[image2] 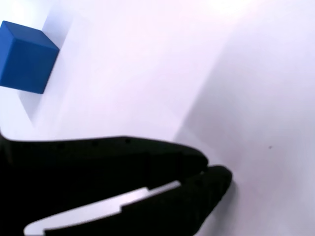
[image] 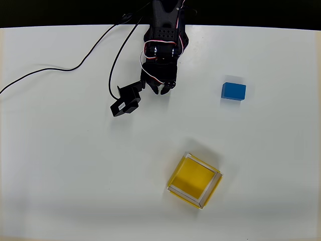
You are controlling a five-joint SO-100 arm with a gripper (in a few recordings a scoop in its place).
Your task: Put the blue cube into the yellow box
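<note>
One blue cube (image: 233,91), one yellow box (image: 194,181), one arm with one gripper (image: 161,88) on a white table (image: 60,170); that is the full count, besides two black cables (image: 75,63) that curl across the upper left of the overhead view

The cube sits in the upper right part of the overhead view, flat on the table and alone, well apart from the box and to the right of the gripper; in the wrist view it shows again at the upper left edge (image2: 24,58), partly cut by the frame, resting on the white surface with a pale shadow below it

The box lies in the lower middle of the overhead view, turned so its corners point up and down like a diamond; its yellow floor is bare and its thin pale walls stand all round

The black arm comes down from the top centre of the overhead view; its gripper points down toward the table, with a small black camera block (image: 126,101) sticking out to its lower left; in the wrist view the two black fingers (image2: 187,160) lie together at the tips (image2: 209,172) in the lower half of the frame, so the jaws are closed with nothing between them; they touch neither cube nor box
</note>
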